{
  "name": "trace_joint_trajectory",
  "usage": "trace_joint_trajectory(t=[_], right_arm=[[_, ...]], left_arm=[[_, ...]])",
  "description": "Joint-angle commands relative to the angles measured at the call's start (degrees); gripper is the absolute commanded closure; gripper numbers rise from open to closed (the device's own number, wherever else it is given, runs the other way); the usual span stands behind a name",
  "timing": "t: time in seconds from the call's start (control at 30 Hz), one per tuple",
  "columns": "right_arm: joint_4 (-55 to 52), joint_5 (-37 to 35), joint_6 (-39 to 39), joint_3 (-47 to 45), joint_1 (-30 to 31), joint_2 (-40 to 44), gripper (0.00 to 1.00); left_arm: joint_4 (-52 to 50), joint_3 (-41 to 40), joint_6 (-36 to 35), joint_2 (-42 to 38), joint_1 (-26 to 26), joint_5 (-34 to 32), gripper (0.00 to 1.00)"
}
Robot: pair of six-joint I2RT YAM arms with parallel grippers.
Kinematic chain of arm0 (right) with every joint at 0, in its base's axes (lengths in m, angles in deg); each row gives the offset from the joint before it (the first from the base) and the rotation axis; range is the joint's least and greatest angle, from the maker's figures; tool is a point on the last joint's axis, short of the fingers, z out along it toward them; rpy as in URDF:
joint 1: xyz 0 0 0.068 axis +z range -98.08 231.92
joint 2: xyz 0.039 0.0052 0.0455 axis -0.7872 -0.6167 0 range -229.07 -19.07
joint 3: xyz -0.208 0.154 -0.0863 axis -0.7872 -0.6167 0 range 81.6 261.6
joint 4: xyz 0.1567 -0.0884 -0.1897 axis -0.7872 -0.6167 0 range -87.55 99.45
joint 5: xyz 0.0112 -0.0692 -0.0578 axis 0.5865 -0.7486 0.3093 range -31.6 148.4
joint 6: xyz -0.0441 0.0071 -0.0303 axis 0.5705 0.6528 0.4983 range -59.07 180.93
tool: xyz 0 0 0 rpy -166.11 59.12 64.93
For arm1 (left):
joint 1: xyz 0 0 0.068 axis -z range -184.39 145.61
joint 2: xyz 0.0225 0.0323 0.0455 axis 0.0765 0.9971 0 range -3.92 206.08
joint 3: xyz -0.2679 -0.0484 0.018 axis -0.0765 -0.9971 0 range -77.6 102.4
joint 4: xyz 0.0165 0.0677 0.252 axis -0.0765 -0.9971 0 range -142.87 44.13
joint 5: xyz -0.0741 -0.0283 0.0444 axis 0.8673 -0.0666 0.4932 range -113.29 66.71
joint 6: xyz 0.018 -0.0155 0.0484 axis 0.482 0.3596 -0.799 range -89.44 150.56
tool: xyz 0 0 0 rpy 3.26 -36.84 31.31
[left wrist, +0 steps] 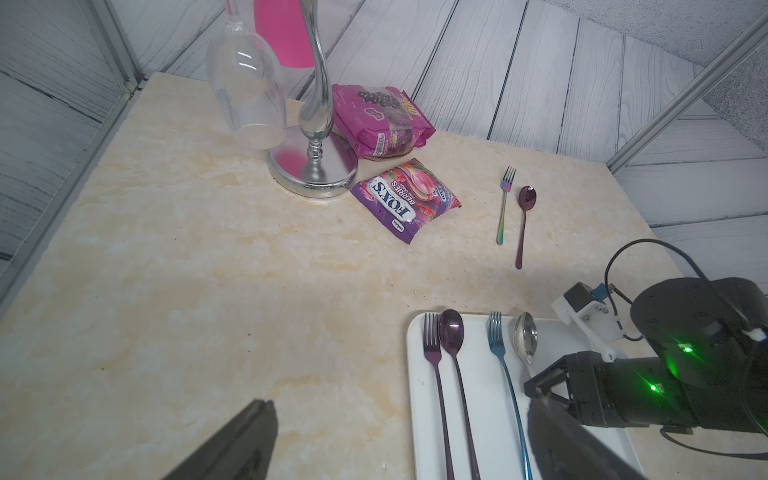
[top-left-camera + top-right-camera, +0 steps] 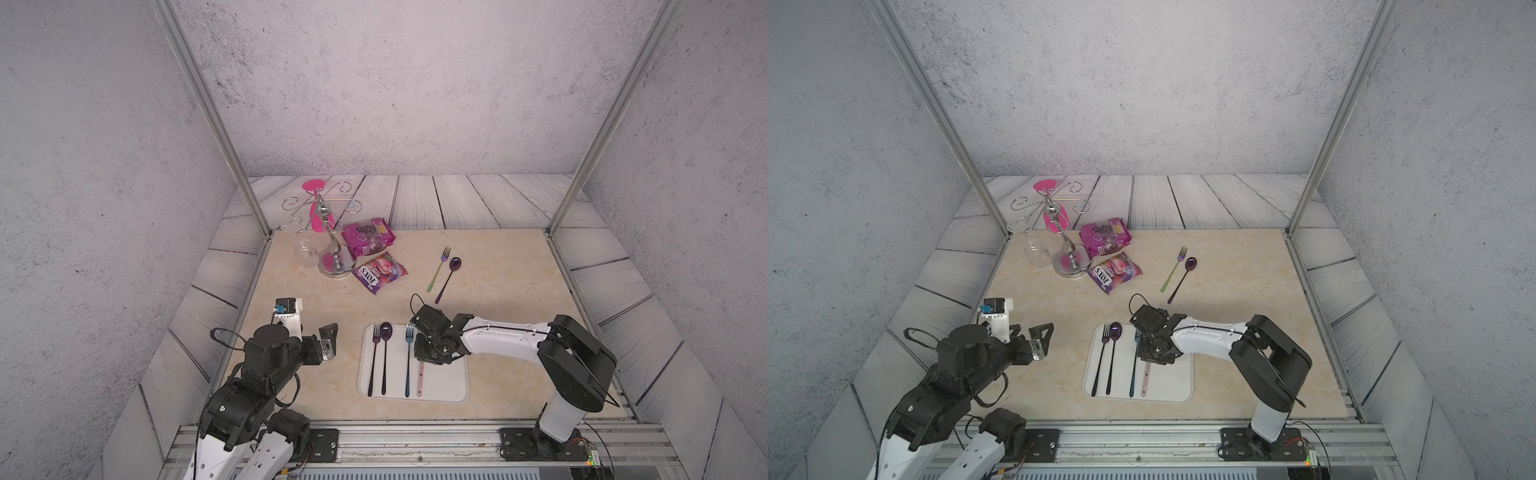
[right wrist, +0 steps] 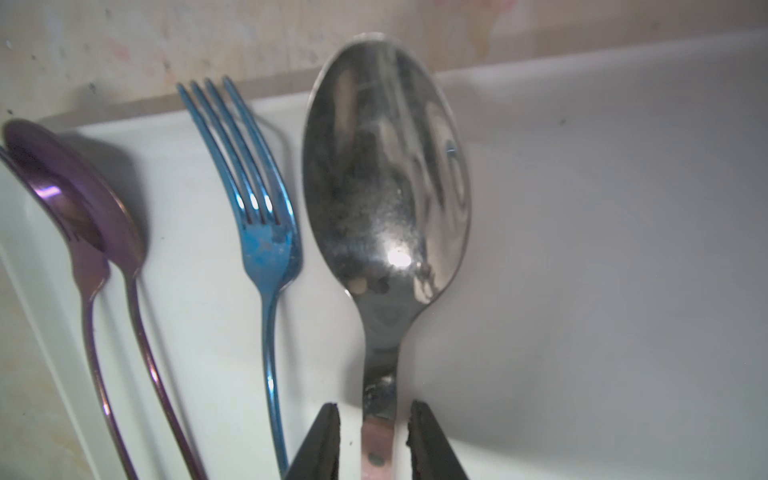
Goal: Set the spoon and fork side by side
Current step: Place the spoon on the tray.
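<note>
Silver-bowled spoon (image 3: 386, 187), handle seemingly pink, lies beside the blue fork (image 3: 266, 232) on the tray (image 3: 582, 208); right gripper (image 3: 374, 436) released astride it, left gripper (image 1: 399, 405) spread empty.

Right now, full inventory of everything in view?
tray: 1, white, table front
purple fork: 1, dark purple, on tray
purple spoon: 1, dark purple, beside purple fork
blue fork: 1, blue, on tray
silver spoon: 1, silver, pink handle, beside blue fork
small fork: 1, iridescent, table beyond tray
small spoon: 1, purple, beside small fork
snack pack: 1, magenta, by stand
Fox's bag: 1, purple, by stand
stand: 1, chrome, back left
clear glass: 1, clear, hanging on stand
pink glass: 1, pink, same stand
left gripper: 1, black, open, beside tray
right gripper: 1, black, open, straddling silver spoon's handle
</note>
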Motion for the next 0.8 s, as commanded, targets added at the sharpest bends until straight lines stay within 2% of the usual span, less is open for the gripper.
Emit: trace_joint_trajectory(t=[0.0,0.37,0.77], right_arm=[[-5.18,-1.47,1.58,0.88,0.16,0.7,0.69],[-9.26,0.46,3.41,0.26,2.94,1.62,0.62],[-10.4,1.21,4.35,1.24,4.07,0.01,0.62]], left_arm=[[0.85,-0.55,0.04,0.04,-0.2,0.31,0.0],[0.7,-0.55,0.11,-0.35,-0.2,0.07,0.0],[0.54,-0.64,0.08,-0.86,-0.22,0.13,0.0]])
